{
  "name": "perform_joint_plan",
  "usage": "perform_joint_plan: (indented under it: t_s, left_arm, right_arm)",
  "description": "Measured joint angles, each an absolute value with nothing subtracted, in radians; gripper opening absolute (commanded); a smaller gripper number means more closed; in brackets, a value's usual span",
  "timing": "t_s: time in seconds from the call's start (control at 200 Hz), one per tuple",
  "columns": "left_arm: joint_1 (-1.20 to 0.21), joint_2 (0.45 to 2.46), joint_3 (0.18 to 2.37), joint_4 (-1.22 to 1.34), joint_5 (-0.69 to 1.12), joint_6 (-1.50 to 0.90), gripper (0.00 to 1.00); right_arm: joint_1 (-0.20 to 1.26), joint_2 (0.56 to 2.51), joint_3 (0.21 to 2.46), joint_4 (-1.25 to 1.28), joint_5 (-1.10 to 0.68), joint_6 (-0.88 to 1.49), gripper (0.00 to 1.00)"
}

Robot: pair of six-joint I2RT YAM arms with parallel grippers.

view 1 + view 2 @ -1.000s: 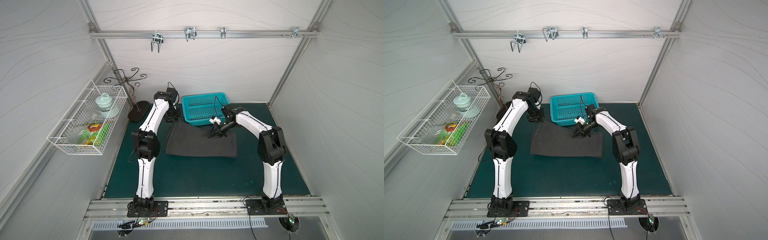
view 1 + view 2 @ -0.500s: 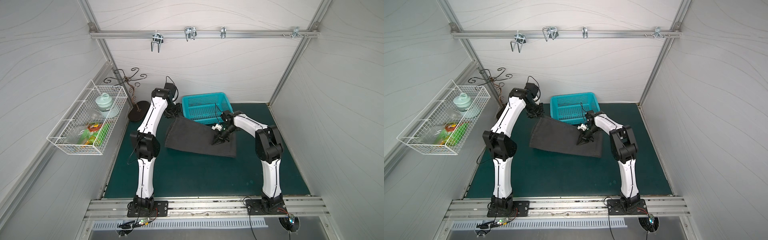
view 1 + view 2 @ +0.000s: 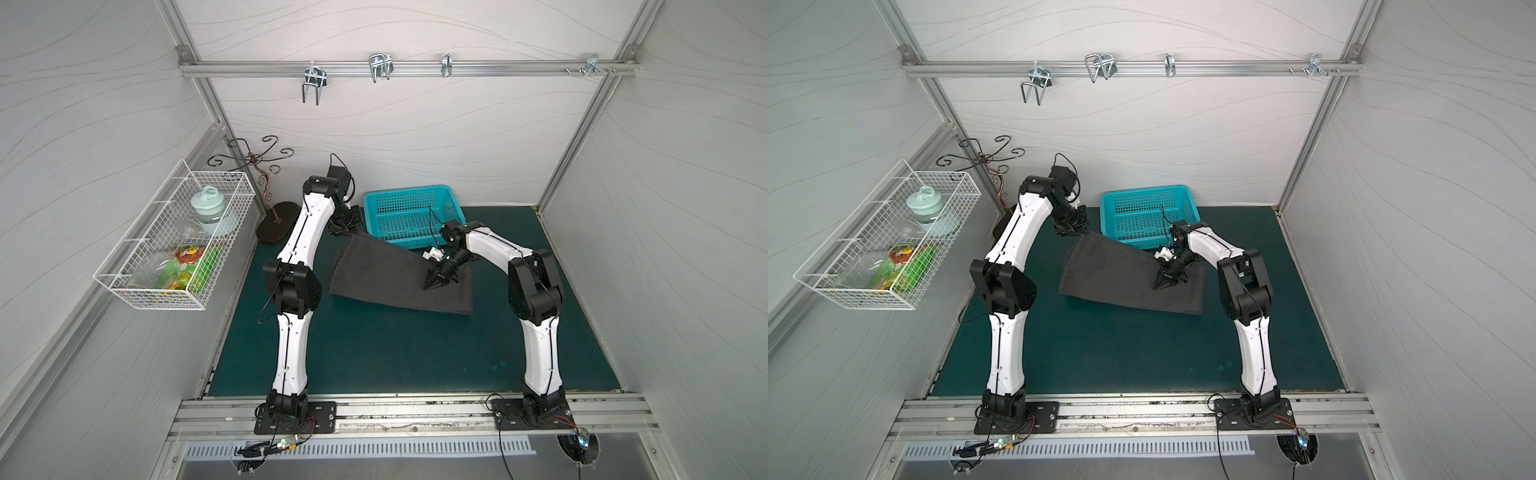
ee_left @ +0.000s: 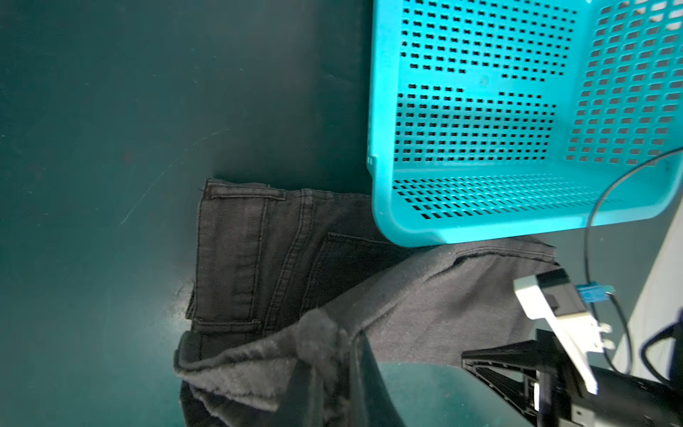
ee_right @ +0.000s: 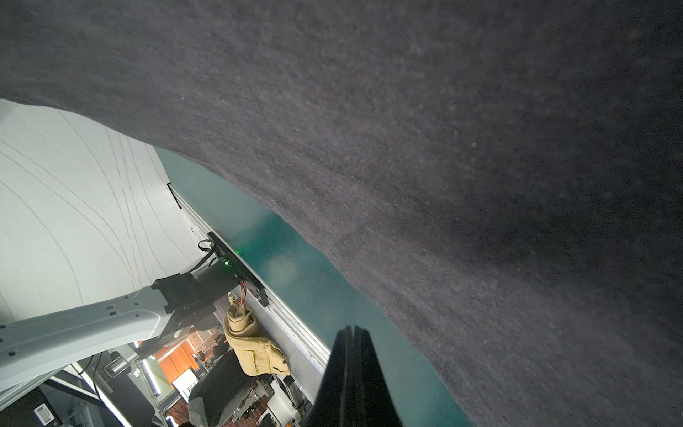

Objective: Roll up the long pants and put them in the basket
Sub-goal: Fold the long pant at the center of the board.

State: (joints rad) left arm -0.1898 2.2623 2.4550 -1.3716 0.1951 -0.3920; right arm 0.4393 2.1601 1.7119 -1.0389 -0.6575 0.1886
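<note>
The long pants (image 3: pixel 386 274) (image 3: pixel 1117 278) lie folded on the green mat, dark charcoal, with waistband and pocket seams (image 4: pixel 251 258) showing. My left gripper (image 3: pixel 348 233) (image 3: pixel 1077 232) (image 4: pixel 332 369) is shut on their far left corner and holds it raised, so the cloth slopes down toward the right. My right gripper (image 3: pixel 430 286) (image 3: pixel 1158 286) (image 5: pixel 353 331) is shut with nothing in it. It points down onto the middle right of the pants (image 5: pixel 443 148), and its tip also shows in the left wrist view (image 4: pixel 480 364).
A teal plastic basket (image 3: pixel 407 192) (image 3: pixel 1144 192) (image 4: pixel 462 229) stands at the back, right behind the pants' far edge. On the left wall hangs a white wire basket (image 3: pixel 174 249) with several items. A scrolled metal stand (image 3: pixel 276 220) is at the back left. A rail with hooks (image 3: pixel 378 66) runs overhead.
The left gripper has lifted the pants' far left corner off the mat. The right gripper, still shut, has moved from the pants' far edge toward the front, over their middle right.
</note>
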Motion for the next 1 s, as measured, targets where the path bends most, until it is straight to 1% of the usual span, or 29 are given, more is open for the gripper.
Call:
perform_joint_plan:
  t_s: [0.2, 0.29, 0.415, 0.445, 0.46, 0.48, 0.565, 0.61, 0.75, 0.88, 0.941, 0.976, 1.001]
  left_arm:
    - [-0.190, 2.265, 2.423, -1.333, 0.190, -0.392, 0.00]
    - [-0.190, 2.277, 2.398, -1.301, 0.182, -0.386, 0.12]
    - [-0.189, 2.318, 2.379, -1.261, 0.162, -0.379, 0.41]
    - [-0.189, 2.327, 2.371, -1.254, 0.155, -0.377, 0.47]
    - [-0.189, 2.330, 2.369, -1.252, 0.149, -0.371, 0.52]
    - [-0.189, 2.334, 2.364, -1.248, 0.147, -0.376, 0.56]
    - [-0.188, 2.343, 2.351, -1.241, 0.120, -0.364, 0.63]
    - [-0.188, 2.344, 2.347, -1.241, 0.107, -0.362, 0.64]
    - [-0.188, 2.318, 2.331, -1.241, 0.035, -0.355, 0.64]
    - [-0.189, 2.204, 2.240, -1.240, -0.077, -0.364, 0.64]
    - [-0.191, 2.112, 2.170, -1.235, -0.132, -0.379, 0.60]
    - [-0.192, 2.048, 2.121, -1.227, -0.159, -0.393, 0.53]
    - [-0.194, 2.002, 2.085, -1.216, -0.168, -0.408, 0.47]
  right_arm:
    - [0.439, 2.164, 1.717, -1.042, -0.657, 0.184, 0.00]
    - [0.439, 2.164, 1.717, -1.045, -0.655, 0.183, 0.00]
    - [0.439, 2.164, 1.717, -1.049, -0.654, 0.183, 0.00]
    - [0.438, 2.164, 1.717, -1.049, -0.653, 0.183, 0.00]
    - [0.438, 2.164, 1.717, -1.049, -0.653, 0.183, 0.00]
    - [0.438, 2.164, 1.717, -1.049, -0.653, 0.183, 0.00]
    - [0.437, 2.164, 1.717, -1.050, -0.652, 0.182, 0.00]
    - [0.437, 2.162, 1.717, -1.051, -0.651, 0.182, 0.00]
    - [0.432, 2.153, 1.716, -1.052, -0.635, 0.182, 0.00]
    - [0.416, 2.123, 1.715, -1.052, -0.593, 0.182, 0.00]
    - [0.404, 2.099, 1.715, -1.052, -0.558, 0.179, 0.00]
    - [0.398, 2.085, 1.715, -1.053, -0.538, 0.174, 0.00]
    - [0.393, 2.075, 1.715, -1.054, -0.521, 0.169, 0.00]
